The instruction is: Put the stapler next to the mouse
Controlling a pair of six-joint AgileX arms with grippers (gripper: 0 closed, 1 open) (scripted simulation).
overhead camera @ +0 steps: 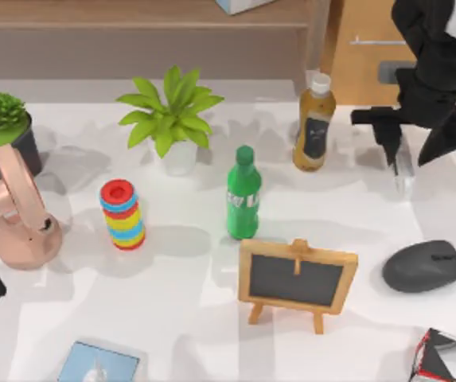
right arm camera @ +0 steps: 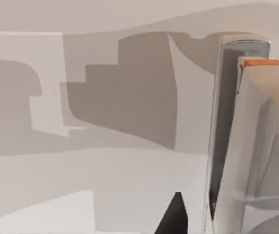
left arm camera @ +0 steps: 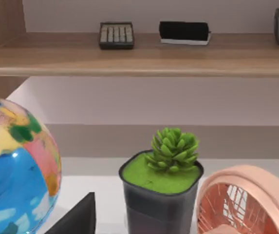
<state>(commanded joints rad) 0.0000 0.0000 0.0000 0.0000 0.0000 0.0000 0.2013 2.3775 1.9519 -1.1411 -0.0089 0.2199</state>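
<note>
Under right pincer (overhead camera: 403, 159) — stapler (overhead camera: 403, 171), upper end hidden — mouse (overhead camera: 424, 266) near.

My top camera looks steeply down over the white table (overhead camera: 196, 318), its upper edge catching a wooden shelf (overhead camera: 140, 16). My left wrist camera sits low at the table's left end, facing level across it toward that shelf, close to the dark-potted green succulent (left arm camera: 171, 161) and the rose-pink round desk fan (left arm camera: 246, 202); both also appear from above. My right wrist camera points at the tabletop, very near the slim silvery stapler (right arm camera: 236, 146).
</note>
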